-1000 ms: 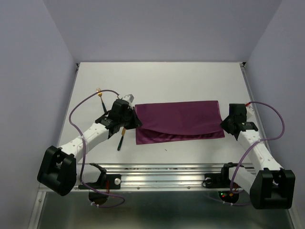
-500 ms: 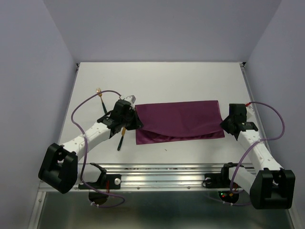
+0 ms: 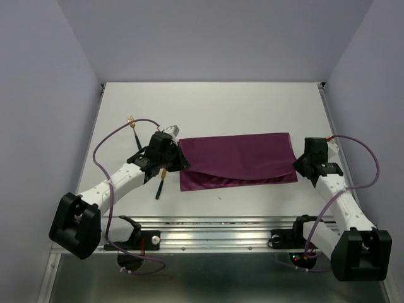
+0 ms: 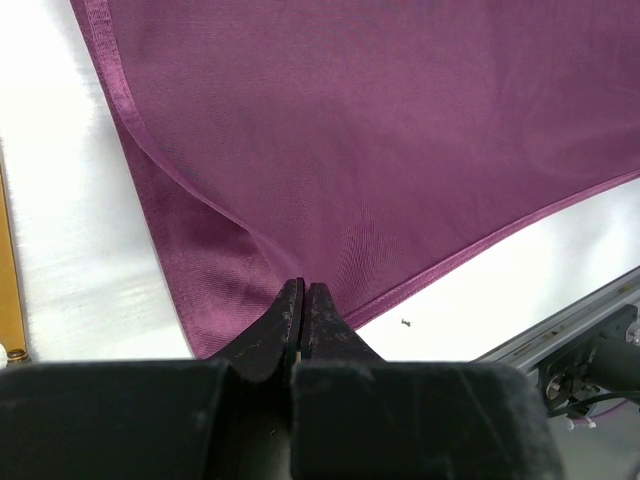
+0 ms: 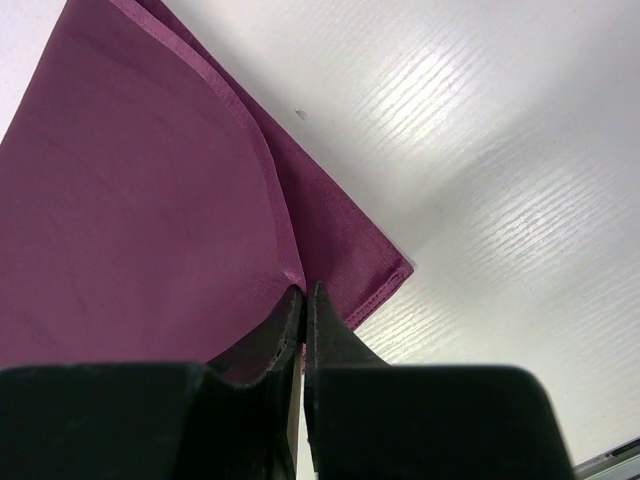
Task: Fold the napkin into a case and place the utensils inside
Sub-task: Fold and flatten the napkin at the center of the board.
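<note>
My left gripper [image 3: 179,161] is pinched tight on the left end of the smooth plum-purple cloth napkin [image 3: 237,154]. My right gripper [image 3: 295,163] is pinched tight on its right end. The napkin lies folded over on the flat white table [image 3: 221,104], long from left to right. I hold the top layer by its two near corners, and it sags between my grippers. The bottom layer lies flat, and its near edge peeks out. The thin fork with a black handle and gold head [image 3: 133,128] lies left of the napkin, apart from it. The knife with a black handle [image 3: 160,184] lies partly hidden under my left gripper.
</note>
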`<state>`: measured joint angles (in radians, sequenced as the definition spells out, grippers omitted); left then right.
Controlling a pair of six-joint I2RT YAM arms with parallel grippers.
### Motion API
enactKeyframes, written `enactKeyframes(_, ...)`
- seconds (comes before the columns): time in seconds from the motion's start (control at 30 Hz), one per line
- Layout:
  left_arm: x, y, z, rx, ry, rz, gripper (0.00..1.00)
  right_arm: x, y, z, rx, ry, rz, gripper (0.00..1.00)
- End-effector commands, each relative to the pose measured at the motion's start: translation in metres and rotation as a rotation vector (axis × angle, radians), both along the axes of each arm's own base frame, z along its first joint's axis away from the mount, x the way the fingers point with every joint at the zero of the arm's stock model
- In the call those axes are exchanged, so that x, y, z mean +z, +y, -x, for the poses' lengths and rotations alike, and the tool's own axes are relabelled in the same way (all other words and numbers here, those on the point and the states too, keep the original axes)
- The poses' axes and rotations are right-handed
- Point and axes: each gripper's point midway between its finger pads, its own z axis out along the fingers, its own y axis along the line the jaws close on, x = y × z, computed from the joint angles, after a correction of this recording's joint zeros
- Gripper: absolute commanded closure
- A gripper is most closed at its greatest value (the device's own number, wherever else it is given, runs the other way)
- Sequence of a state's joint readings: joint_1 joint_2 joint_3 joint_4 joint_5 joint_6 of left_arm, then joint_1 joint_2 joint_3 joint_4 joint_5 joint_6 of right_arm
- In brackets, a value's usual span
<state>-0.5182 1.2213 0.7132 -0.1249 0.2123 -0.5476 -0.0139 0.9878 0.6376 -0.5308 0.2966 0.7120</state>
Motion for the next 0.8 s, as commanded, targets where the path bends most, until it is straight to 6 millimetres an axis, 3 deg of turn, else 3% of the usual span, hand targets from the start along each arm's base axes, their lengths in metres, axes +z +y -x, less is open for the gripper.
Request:
enactKeyframes(0.0,0.022,-0.007,-0.004,-0.023,-0.055,0.033,1.00,0.005,-0.007,-0.001,-0.034,-0.013,0.015,0.99)
enactKeyframes(0.57,0.005,-0.011,0.006,-0.038,0.004,0.038,1.00,0.004,-0.007,-0.007,-0.035,-0.013,0.016,0.99)
enactKeyframes(0.6,0.005,-0.010,0.006,-0.030,0.010,0.035,0.83,0.005,-0.007,-0.009,-0.031,-0.020,0.013,0.91)
enactKeyframes(0.67,0.005,-0.012,0.006,-0.037,0.019,0.033,0.65,0.008,-0.004,-0.013,-0.011,-0.031,0.010,0.67)
enactKeyframes(0.7,0.007,-0.012,0.005,-0.043,0.015,0.034,0.44,0.012,-0.002,-0.016,-0.001,-0.043,0.003,0.49)
enactKeyframes(0.77,0.020,-0.013,-0.001,-0.050,-0.016,0.022,0.23,0.023,-0.001,-0.024,0.016,-0.067,0.002,0.45)
